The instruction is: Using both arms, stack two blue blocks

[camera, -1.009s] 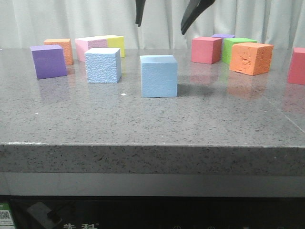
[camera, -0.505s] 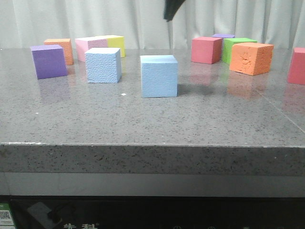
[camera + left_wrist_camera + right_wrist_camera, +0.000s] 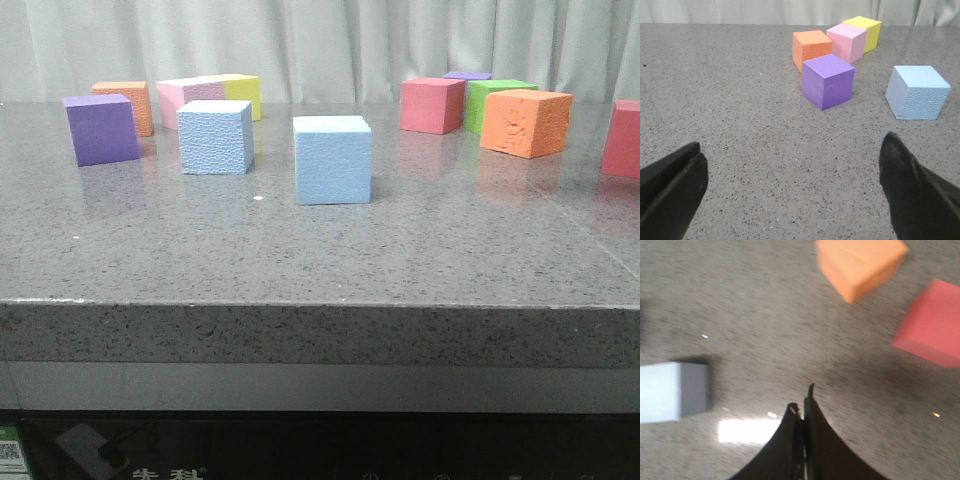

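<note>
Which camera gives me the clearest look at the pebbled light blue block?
The front view: the pebbled blue block sits whole, sharp and unblocked, beside the smoother blue block. The left wrist view also shows it whole, but off toward the edge. The right wrist view is blurred and shows one blue cube cut by the frame; which one, I cannot tell.

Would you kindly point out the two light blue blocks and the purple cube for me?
Pebbled blue block [image 3: 215, 140], front view, middle of its front face.
Smooth blue block [image 3: 334, 165], front view, middle of its front face.
Purple cube [image 3: 828, 81], left wrist view, near its top front corner.

Grey speckled table [image 3: 320, 260], pale curtain [image 3: 330, 45]
</note>
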`<state>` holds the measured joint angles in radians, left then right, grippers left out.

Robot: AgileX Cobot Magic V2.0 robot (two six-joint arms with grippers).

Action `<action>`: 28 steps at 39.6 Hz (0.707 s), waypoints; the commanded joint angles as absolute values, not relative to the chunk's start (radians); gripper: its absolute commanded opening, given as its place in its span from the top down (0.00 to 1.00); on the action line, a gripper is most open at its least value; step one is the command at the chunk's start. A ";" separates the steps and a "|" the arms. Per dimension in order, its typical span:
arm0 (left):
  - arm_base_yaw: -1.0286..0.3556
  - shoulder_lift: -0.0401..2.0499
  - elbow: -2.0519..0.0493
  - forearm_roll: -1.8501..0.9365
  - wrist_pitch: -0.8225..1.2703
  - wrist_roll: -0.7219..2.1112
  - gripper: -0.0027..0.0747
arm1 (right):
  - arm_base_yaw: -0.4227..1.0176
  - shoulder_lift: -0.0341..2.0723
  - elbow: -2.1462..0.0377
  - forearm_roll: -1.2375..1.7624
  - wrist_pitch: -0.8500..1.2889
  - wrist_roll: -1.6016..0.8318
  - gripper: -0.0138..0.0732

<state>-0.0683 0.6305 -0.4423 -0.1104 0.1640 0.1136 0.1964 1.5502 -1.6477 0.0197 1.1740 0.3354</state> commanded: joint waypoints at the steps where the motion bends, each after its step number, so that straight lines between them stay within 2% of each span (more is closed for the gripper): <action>1: -0.069 0.636 -0.478 -0.119 0.078 0.108 0.09 | 0.174 1.418 -1.543 0.016 1.067 0.284 0.92; 15: -0.069 0.636 -0.478 -0.119 0.078 0.108 0.09 | 0.173 1.072 -0.979 0.014 0.621 0.213 0.92; 28: -0.069 0.636 -0.478 -0.119 0.078 0.108 0.09 | 0.173 0.783 -0.599 0.014 0.366 0.042 0.91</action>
